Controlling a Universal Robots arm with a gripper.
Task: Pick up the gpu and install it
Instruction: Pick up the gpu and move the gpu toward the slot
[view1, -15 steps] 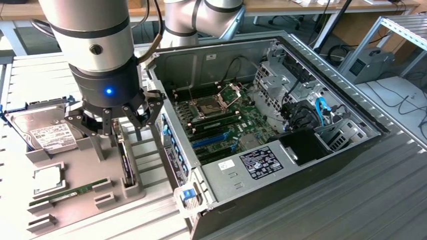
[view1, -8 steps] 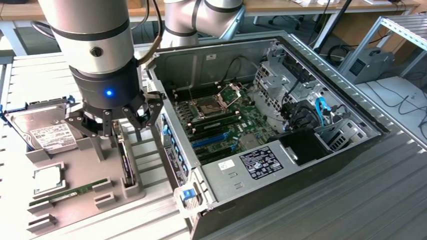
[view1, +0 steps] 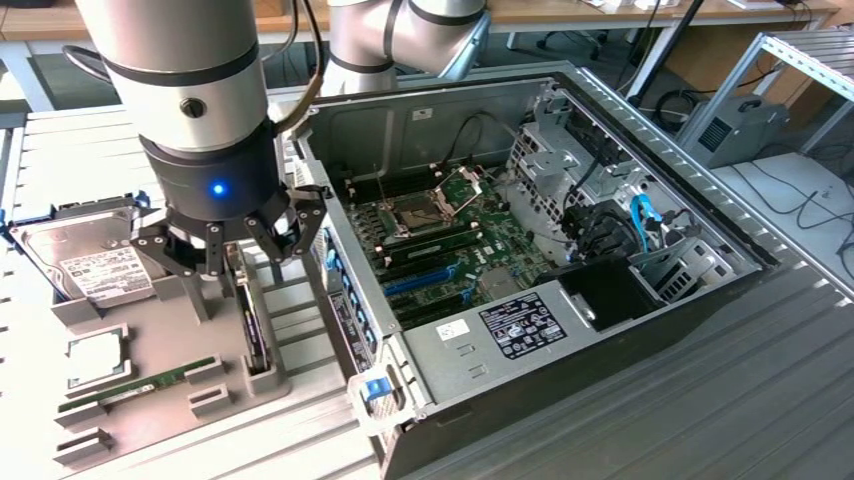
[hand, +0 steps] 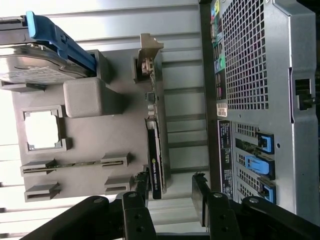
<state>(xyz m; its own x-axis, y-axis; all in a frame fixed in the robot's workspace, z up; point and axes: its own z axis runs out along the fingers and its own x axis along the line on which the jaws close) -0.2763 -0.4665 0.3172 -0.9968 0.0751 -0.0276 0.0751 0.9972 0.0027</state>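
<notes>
Pincer (view1: 247, 265) spread wide above the gpu (view1: 254, 322), one finger on each side of the card and neither closed on it. The gpu (hand: 156, 160) stands on edge in a slot of the grey holder tray (view1: 147, 335) on the worktop, beside the open computer case (view1: 441, 100).

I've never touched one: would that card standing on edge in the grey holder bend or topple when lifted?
The gpu is likely stiff: a flat board with a metal bracket. Thin and upright, it would probably topple outside the grey holder.
</notes>
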